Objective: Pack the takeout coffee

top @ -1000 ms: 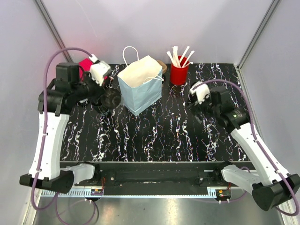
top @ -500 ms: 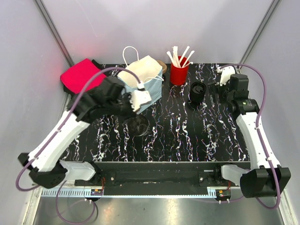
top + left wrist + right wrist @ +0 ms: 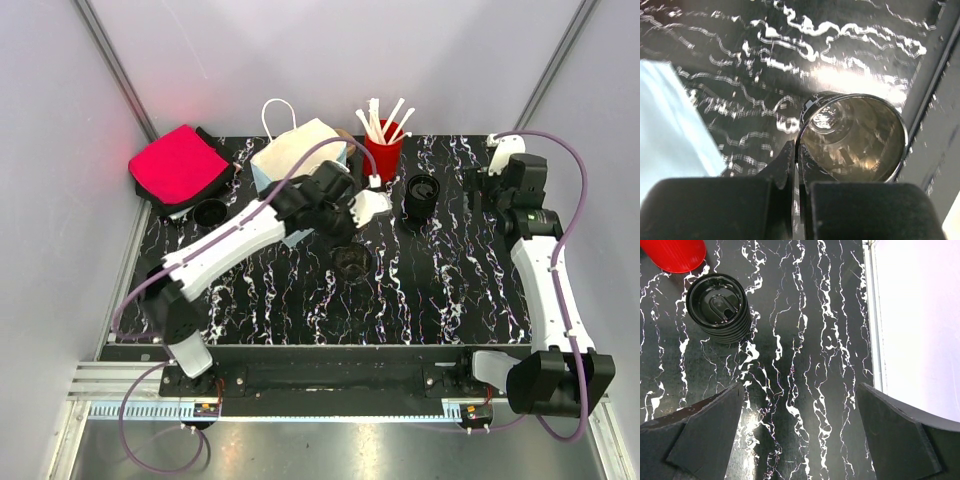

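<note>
Red cup (image 3: 381,157), at 12 o'clock on the marbled table (image 3: 440,290), holds a sheaf of white stirrers (image 3: 383,118). At its 9 o'clock stands a pale blue paper bag (image 3: 283,160), open at the top. We cannot tell what it contains, and the left arm covers its near face.

Near the table's centre, the left gripper (image 3: 796,155) is pinched tight on the rim of a lidless cup (image 3: 855,137), one finger inside and one outside. The cup's glossy inside shows only reflections in a blurred wrist view. A second lidless cup (image 3: 210,212) sits at 9 o'clock beside a red cloth (image 3: 180,165), its contents indiscernible.

The takeout coffee (image 3: 717,307) stands upright at 1 o'clock, just at the red cup's 4 o'clock. It is black with ribbed sides, and its black lid has a recessed oval and a sip hole.

The right gripper (image 3: 800,387) hangs at the coffee's 3 o'clock, spread wide and holding nothing.
</note>
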You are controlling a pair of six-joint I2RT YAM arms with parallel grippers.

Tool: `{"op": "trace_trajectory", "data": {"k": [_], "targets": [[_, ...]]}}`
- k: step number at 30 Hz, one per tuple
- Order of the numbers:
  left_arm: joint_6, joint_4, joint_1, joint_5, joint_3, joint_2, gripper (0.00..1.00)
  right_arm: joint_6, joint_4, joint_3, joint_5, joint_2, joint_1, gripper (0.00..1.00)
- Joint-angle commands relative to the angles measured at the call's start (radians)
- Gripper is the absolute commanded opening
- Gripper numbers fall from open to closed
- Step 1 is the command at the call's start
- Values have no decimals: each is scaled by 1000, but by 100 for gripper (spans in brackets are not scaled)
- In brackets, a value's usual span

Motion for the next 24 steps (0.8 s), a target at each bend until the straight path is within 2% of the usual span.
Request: {"op": "trace_trajectory", "data": {"k": [1,4,13,24], "targets": [[-39,137,-10,52,90,110,0,18,64,-17,5,-24,-6,99],[-52,151,-9,71,156,234,0,18,67,-19,6,-12,-6,99],[-92,246,-10,65,253,403,0,7,86,-43,23,-13,-6,98],[-114,268,-8,50,293,495,0,-5,104,-60,34,-35,-6,98]]}}
